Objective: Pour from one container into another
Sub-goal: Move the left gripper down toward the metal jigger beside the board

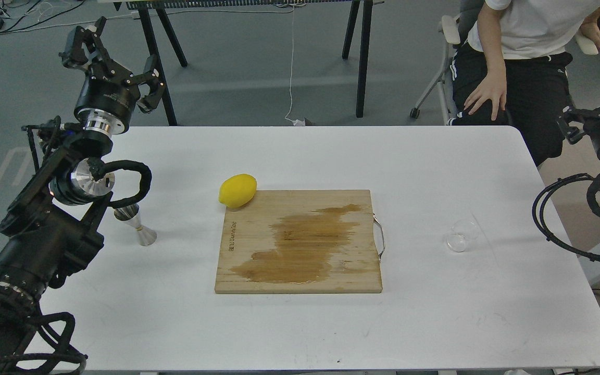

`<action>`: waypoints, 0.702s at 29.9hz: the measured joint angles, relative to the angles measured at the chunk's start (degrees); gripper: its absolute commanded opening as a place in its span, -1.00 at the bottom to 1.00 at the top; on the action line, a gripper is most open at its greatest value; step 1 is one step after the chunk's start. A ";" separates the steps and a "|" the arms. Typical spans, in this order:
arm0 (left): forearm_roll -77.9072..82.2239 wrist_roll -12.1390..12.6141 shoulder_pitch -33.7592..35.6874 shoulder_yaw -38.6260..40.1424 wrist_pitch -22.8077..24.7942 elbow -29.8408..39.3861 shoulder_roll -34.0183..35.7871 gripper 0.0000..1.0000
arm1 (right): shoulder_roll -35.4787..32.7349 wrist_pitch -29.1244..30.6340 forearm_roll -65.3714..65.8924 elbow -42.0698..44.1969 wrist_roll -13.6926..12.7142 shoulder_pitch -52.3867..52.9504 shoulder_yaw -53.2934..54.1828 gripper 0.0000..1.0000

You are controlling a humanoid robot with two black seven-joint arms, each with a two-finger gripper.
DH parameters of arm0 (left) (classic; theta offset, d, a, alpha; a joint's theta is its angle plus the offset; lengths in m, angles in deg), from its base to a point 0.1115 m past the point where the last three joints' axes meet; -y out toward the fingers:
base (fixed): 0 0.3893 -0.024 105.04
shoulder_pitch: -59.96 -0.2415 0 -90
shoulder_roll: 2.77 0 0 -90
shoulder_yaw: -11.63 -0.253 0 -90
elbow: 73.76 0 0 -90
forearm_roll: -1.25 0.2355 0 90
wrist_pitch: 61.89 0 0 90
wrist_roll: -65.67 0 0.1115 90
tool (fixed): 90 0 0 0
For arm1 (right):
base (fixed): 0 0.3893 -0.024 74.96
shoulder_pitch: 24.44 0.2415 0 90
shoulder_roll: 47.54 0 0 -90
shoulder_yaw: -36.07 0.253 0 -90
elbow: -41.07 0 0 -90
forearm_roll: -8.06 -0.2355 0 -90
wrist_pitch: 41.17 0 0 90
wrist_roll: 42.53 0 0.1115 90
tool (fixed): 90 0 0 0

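The small clear glass cup (pixel 461 236) sits on the white table (pixel 435 172) at the right, to the right of the board; whether it is upright or on its side is unclear. The shiny steel hourglass jigger (pixel 137 228) stands on the table at the left, its top partly hidden behind my left arm. My left gripper (pixel 117 65) is raised high above the table's back left corner, open and empty. My right gripper (pixel 578 122) is at the right edge, well behind the cup and partly cut off.
A wooden cutting board (pixel 300 242) with a wide wet brown stain lies mid-table. A yellow lemon (pixel 237 190) rests at its back left corner. A seated person (pixel 519 57) is behind the table's back right edge.
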 measured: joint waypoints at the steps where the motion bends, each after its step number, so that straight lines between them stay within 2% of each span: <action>1: 0.00 0.00 -0.21 -0.04 0.03 0.25 -0.01 1.00 | 0.01 0.00 0.00 -0.02 0.08 0.00 0.00 0.99; 8: 0.01 0.20 -1.71 -1.11 -0.79 2.03 0.46 1.00 | -0.09 0.00 0.00 -0.23 0.23 0.00 -0.65 0.99; 11: 0.04 0.83 -3.76 -2.09 0.03 3.60 3.34 1.00 | -0.38 0.00 0.00 -0.28 0.08 -0.20 -0.56 0.99; 16: 0.93 0.57 -9.79 -10.51 -0.35 17.15 15.53 0.99 | -0.65 0.00 0.00 -0.21 0.13 -1.90 -0.17 0.99; 21: 6.63 0.02 -16.70 -13.10 -2.36 28.18 25.47 0.99 | -0.66 0.00 -0.01 -0.16 0.23 -2.96 -0.14 0.99</action>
